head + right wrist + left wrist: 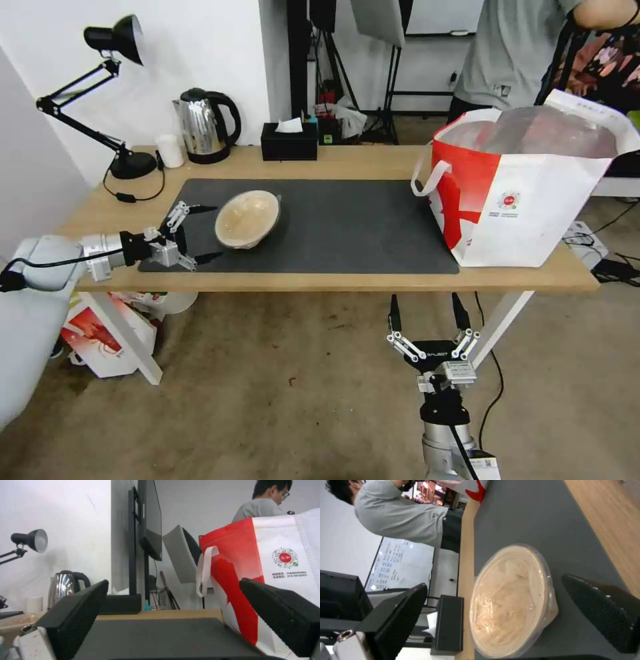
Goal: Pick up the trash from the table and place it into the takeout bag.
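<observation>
Because the left gripper [203,233] gapes wide beside the tilted paper bowl [247,219], closing could shove it away.

The bag [283,562] bears a small round logo [285,558], red at the centre with a ring of dots, on its white panel; two short lines of print stand just under it, the upper too small to read, the lower a number that seems to begin 010- but cannot be read with certainty. The whiteboard [400,565] carries rows of handwriting, too blurred to read
</observation>
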Tool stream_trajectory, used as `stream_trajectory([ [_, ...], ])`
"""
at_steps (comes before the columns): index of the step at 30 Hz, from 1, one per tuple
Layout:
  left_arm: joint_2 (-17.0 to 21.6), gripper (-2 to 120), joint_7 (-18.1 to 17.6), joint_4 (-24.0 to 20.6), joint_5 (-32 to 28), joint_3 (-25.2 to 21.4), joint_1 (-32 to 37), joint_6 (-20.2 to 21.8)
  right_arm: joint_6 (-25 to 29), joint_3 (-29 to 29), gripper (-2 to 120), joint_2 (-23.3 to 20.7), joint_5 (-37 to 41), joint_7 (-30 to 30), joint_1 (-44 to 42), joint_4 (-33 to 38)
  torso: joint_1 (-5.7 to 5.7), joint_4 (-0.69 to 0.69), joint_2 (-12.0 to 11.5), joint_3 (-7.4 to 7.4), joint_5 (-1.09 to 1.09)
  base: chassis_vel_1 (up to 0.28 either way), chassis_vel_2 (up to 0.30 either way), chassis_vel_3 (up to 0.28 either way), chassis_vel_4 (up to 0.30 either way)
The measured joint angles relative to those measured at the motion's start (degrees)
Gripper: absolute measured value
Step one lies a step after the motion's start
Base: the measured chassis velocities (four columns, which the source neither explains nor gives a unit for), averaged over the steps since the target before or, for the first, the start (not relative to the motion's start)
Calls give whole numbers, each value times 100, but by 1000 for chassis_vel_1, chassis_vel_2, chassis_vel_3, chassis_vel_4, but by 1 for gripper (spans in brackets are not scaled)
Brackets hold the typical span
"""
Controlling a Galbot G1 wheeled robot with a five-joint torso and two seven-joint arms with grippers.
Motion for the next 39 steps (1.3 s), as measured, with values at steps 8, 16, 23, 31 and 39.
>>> stream_trajectory([
  [8,-26,100,0,46,143,58,-141,0,0,0,100,0,0,0,0,0,0,0,0,0,0,0,0,0,0],
  [16,-120,100,5,114,363,81,-249,-1,0,0,100,0,0,0,0,0,0,0,0,0,0,0,0,0,0],
  [23,-185,100,15,206,404,165,-306,-2,0,0,100,0,0,0,0,0,0,0,0,0,0,0,0,0,0],
  [31,-305,100,78,467,456,233,-337,-2,0,0,100,0,0,0,0,0,0,0,0,0,-1,0,0,0,0],
  [39,-437,91,335,605,491,220,-366,3,0,0,100,0,0,0,0,0,-1,1,0,0,-1,0,0,0,0],
])
